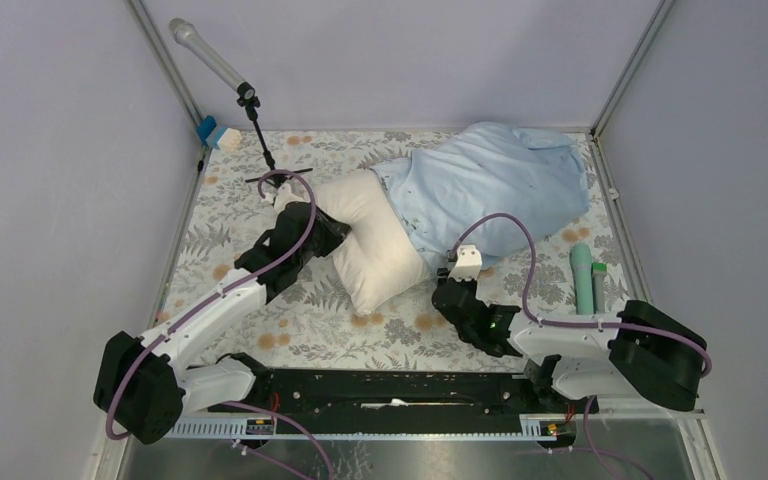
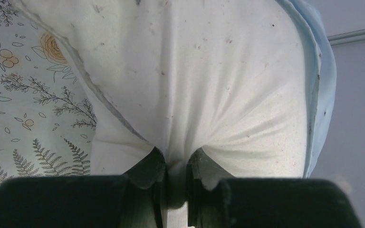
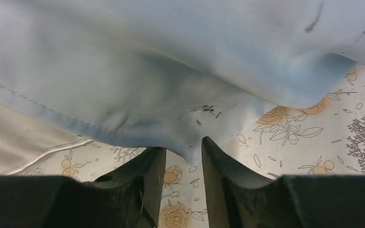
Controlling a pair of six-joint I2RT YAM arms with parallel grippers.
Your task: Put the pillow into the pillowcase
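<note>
The cream pillow (image 1: 375, 240) lies mid-table with its far right end inside the light-blue pillowcase (image 1: 490, 190). My left gripper (image 1: 325, 238) is at the pillow's left side. In the left wrist view it (image 2: 176, 164) is shut on a pinched fold of the pillow (image 2: 195, 71), and the pillowcase edge (image 2: 325, 95) shows at the right. My right gripper (image 1: 450, 290) sits at the near hem of the pillowcase. In the right wrist view it (image 3: 183, 152) stands open. A corner of the pillowcase (image 3: 171, 71) dips between the tips, unclamped. The pillow (image 3: 9, 142) shows at the left.
A microphone on a stand (image 1: 250, 100) rises at the back left, next to a small blue-and-white object (image 1: 218, 135). A green cylinder (image 1: 582, 278) lies on the floral tablecloth (image 1: 310, 320) at the right. Grey walls close in three sides.
</note>
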